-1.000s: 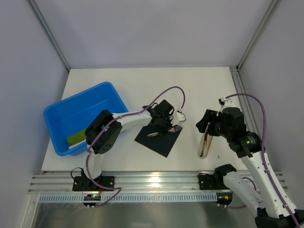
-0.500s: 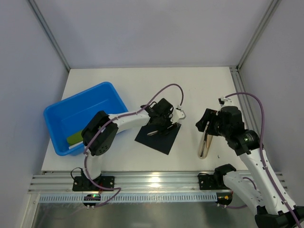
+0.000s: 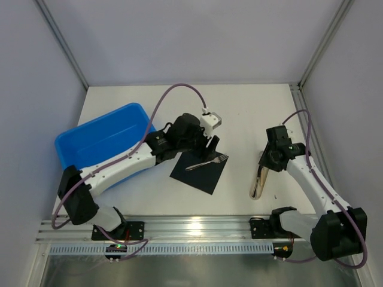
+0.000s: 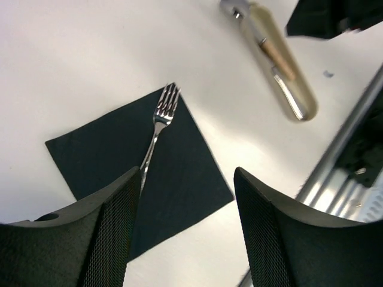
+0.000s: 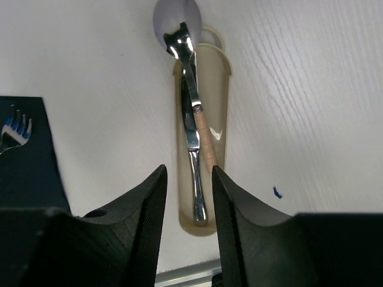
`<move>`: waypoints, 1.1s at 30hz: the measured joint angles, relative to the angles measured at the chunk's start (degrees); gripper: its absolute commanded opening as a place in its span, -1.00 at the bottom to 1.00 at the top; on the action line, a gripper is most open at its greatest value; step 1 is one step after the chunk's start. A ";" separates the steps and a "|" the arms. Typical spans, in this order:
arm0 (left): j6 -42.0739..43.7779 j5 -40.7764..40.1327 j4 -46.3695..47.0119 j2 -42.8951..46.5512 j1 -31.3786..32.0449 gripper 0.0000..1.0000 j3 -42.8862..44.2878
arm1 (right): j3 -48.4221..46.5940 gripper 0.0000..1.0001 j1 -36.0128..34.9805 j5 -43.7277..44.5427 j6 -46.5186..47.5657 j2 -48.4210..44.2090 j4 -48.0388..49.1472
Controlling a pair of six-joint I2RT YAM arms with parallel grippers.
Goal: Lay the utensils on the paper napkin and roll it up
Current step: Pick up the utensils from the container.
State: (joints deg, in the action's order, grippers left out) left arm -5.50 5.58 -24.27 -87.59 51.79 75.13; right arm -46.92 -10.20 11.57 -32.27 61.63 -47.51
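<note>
Left hand [image 4: 187, 179] has lifted clear above fork [image 4: 157, 128] on napkin [image 4: 96, 155].

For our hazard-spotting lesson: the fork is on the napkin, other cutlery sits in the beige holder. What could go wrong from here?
The fork lies with its tines at the napkin edge, so rolling may leave them poking out. The spoon overlaps another piece in the narrow holder; the closing right gripper might lift both or drag the holder.
</note>
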 measured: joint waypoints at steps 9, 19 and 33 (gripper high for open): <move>-14.19 -0.48 1.27 12.87 0.31 0.32 -6.91 | 2.51 -0.24 0.57 3.34 0.28 9.22 5.40; -16.41 -0.66 0.44 12.92 0.31 0.34 -8.26 | 4.15 -0.30 0.57 4.13 0.61 16.83 11.34; -17.73 0.68 0.57 13.07 0.31 0.28 -8.85 | 4.39 -0.92 1.03 4.17 1.95 19.78 14.12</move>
State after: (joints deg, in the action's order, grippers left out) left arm -23.22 6.26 -23.70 -74.52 52.10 66.28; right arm -42.52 -9.17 15.75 -30.33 81.41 -33.39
